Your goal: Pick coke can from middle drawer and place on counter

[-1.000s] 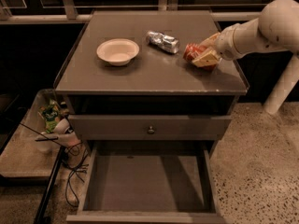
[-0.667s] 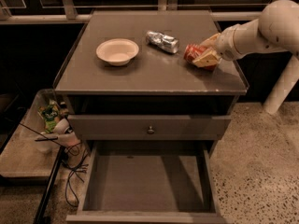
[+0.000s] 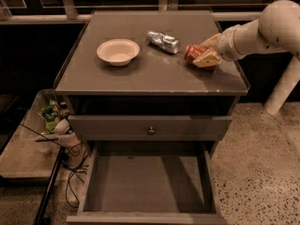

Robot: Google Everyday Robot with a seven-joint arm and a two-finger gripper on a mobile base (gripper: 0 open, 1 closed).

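The red coke can (image 3: 191,52) lies tilted on the right side of the grey counter (image 3: 140,76), near its right edge. My gripper (image 3: 205,53) reaches in from the right on a pale arm. Its fingers (image 3: 206,61) sit on either side of the can, opening, and the can touches or nearly touches the counter top. The open drawer (image 3: 145,184) is pulled out at the bottom of the cabinet, and its flat grey floor holds nothing.
A white bowl (image 3: 118,51) and a silver foil-coloured can (image 3: 163,41) stand on the counter left of my gripper. A shut drawer front with a round knob (image 3: 151,130) sits above the open drawer. A low shelf with clutter (image 3: 51,123) and cables (image 3: 75,170) is at the left. A white post (image 3: 285,90) is at the right.
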